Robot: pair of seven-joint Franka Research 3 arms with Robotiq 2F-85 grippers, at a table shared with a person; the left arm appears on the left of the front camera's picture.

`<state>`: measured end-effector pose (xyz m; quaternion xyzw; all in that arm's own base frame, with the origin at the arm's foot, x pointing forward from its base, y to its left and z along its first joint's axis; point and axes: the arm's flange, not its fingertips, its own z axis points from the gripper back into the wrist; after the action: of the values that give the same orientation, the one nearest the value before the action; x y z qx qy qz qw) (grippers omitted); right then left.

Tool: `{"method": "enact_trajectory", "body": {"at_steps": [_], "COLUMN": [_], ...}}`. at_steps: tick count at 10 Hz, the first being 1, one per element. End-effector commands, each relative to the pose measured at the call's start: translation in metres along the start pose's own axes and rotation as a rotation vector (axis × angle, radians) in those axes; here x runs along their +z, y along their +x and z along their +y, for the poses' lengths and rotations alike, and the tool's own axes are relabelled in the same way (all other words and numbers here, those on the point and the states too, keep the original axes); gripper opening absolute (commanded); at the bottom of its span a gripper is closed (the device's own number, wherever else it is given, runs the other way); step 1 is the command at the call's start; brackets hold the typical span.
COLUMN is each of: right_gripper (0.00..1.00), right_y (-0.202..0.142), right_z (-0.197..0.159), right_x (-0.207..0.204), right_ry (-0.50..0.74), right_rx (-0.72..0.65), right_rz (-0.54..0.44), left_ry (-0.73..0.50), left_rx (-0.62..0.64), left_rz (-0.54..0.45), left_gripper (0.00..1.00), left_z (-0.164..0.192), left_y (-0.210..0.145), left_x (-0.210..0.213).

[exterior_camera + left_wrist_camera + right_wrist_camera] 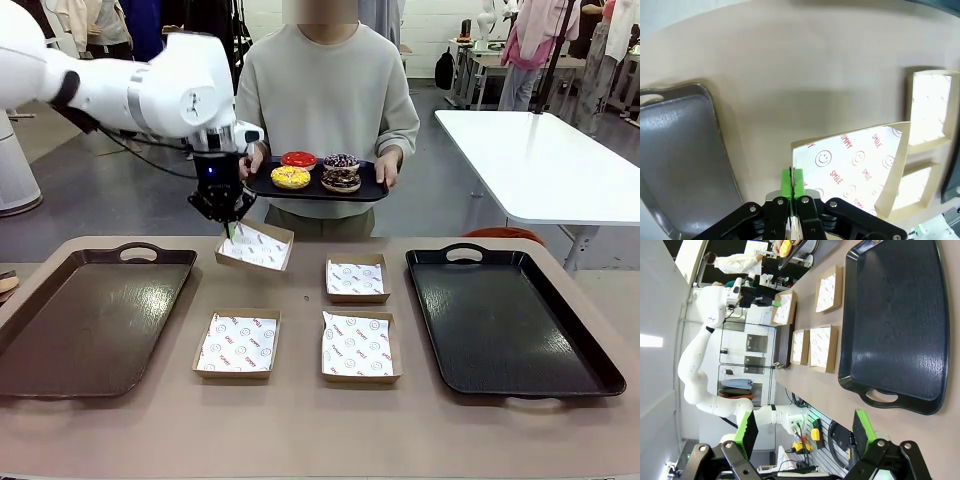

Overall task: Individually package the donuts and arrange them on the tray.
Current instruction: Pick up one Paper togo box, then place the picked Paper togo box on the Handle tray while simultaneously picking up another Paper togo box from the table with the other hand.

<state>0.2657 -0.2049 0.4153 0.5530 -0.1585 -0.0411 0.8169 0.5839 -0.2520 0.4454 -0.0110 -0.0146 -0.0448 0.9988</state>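
At 6 o'clock the left claw (791, 182) has its green pads pinched together on the near edge of a paper-lined box (860, 165), which hangs tilted. A dark tray (680, 160) lies at 9 o'clock, and two more boxes (930, 110) rest on the bench (790, 65) at 3 o'clock.

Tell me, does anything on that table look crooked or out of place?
Yes: the far-left box hangs tilted, held up off the table by the left pincer, shut on it. The other three boxes lie flat.

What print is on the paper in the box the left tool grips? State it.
Red smileys, SMILE and YUMMY on white liner; best in left wrist view.
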Motion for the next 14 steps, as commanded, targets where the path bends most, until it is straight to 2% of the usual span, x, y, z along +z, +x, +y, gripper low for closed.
{"method": "enact_trajectory", "body": {"at_steps": [1, 4, 5, 6, 14], "right_gripper": [1.0, 1.0, 1.0, 1.0, 1.0], "right_y": [0.0, 0.0, 0.0, 0.0, 0.0], "right_z": [0.0, 0.0, 0.0, 0.0, 0.0], "right_x": [0.0, 0.0, 0.0, 0.0, 0.0], "right_ry": [0.015, 0.015, 0.015, 0.015, 0.015], "right_rx": [0.005, 0.005, 0.005, 0.005, 0.005], "right_rz": [-0.004, -0.004, -0.004, -0.004, -0.004], "left_ry": [-0.016, -0.034, -0.026, -0.013, -0.013], "left_rx": [-0.024, -0.025, -0.032, -0.012, -0.012], "left_rz": [-0.002, -0.002, 0.019, -0.024, -0.024], "left_gripper": [0.0, 0.0, 0.0, 0.0, 0.0], "left_z": [0.0, -0.007, -0.006, -0.007, -0.007], "left_y": [-0.003, 0.002, 0.004, -0.006, -0.006], "left_x": [0.029, 0.06, 0.061, 0.059, 0.059]}}
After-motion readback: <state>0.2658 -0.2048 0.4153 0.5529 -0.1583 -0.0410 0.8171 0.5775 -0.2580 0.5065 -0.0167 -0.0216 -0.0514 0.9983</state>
